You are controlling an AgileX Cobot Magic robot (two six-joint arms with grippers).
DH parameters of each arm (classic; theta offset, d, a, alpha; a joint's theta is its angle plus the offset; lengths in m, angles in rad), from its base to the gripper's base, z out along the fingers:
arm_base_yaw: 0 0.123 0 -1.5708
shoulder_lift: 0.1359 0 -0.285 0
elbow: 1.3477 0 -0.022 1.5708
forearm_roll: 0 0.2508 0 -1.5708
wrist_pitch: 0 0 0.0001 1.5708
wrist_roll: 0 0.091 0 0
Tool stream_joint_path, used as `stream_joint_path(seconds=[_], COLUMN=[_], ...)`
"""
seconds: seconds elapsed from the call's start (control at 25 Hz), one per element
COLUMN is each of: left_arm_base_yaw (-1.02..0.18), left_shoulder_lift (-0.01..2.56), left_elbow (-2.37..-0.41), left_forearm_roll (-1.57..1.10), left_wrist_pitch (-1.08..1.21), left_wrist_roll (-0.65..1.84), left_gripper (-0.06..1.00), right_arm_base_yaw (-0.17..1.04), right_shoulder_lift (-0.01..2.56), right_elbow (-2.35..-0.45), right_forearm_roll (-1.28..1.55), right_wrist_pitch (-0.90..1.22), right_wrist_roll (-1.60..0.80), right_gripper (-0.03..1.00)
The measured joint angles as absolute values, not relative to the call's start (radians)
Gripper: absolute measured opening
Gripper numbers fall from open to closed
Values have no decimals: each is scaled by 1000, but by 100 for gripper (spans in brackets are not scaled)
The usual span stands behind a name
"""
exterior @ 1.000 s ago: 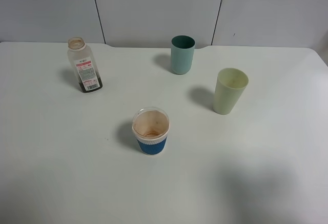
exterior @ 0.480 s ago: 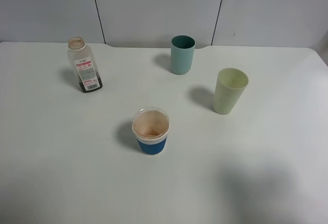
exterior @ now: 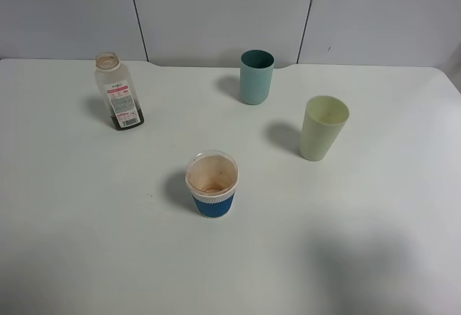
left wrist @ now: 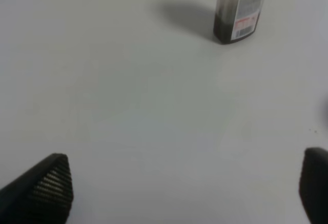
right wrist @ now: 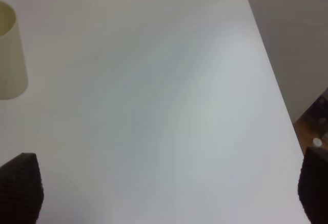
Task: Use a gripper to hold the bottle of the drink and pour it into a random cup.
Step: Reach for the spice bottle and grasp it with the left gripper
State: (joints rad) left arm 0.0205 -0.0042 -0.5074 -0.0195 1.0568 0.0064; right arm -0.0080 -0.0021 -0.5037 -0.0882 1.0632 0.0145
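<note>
Black left gripper (left wrist: 182, 188) and right gripper (right wrist: 168, 188) gape empty, unseen overhead (bottle (exterior: 119, 99) stands apart)

Black wedge-shaped fingertips (left wrist: 46, 190) with fine ribbed grip texture on left pincer (left wrist: 180, 188) and right pincer (right wrist: 167, 185).

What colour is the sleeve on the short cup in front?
The sleeve on the cup is blue, seen best in the exterior high view.
</note>
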Motion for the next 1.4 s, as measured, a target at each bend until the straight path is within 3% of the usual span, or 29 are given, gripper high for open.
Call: stream_joint_path(seconds=[1.04, 1.4], left_arm_base_yaw=[20, 20], left_shoulder_lift=[10, 261], left_elbow=[-509, -661], left_forearm_roll=[-19, 44], left_wrist_pitch=[1050, 999], left_wrist_roll=[6, 6], left_gripper=[84, 84], right_arm_base_yaw=[-8, -8], right_shoulder_lift=[-2, -2], right_elbow=[-504, -504], right_forearm_roll=[-88, -88], right_wrist_pitch=[1063, 1063], right_wrist_roll=[14, 14], right_gripper=[99, 99])
